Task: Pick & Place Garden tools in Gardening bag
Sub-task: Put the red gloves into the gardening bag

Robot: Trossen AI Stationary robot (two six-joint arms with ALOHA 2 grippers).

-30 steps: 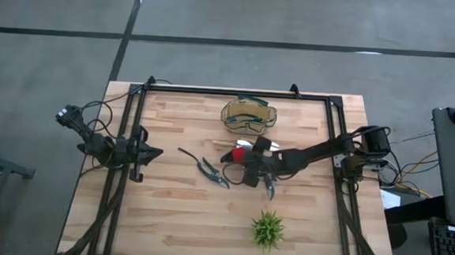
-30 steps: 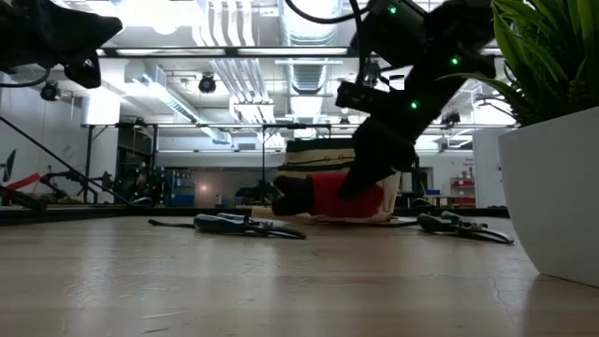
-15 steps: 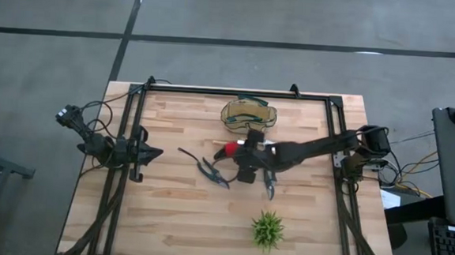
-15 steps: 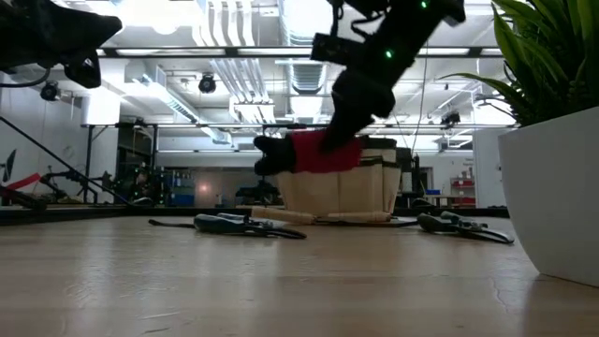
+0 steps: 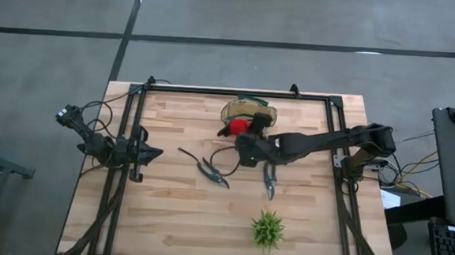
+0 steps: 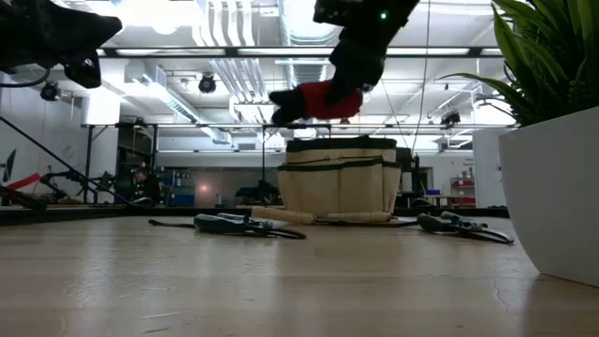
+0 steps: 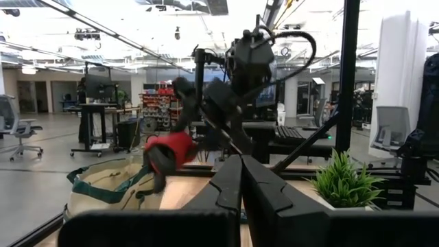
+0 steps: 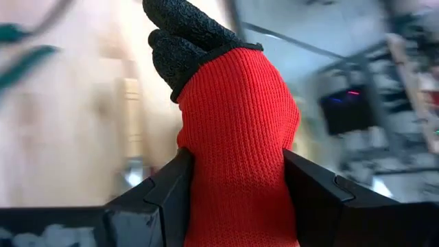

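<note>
Right hand [image 8: 236, 199] grips the red-and-black glove [image 8: 230, 116] by its cuff above the gardening bag [image 6: 342, 178]; soft, light, likely floppy; left hand [image 5: 148, 152] closed, idle.

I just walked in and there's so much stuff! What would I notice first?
Probably the bright red-and-black glove, pinched in the right gripper and hanging in the air just above the tan gardening bag at the table's far side. Next, the spiky green plant near the front edge, and shears lying flat mid-table.
</note>
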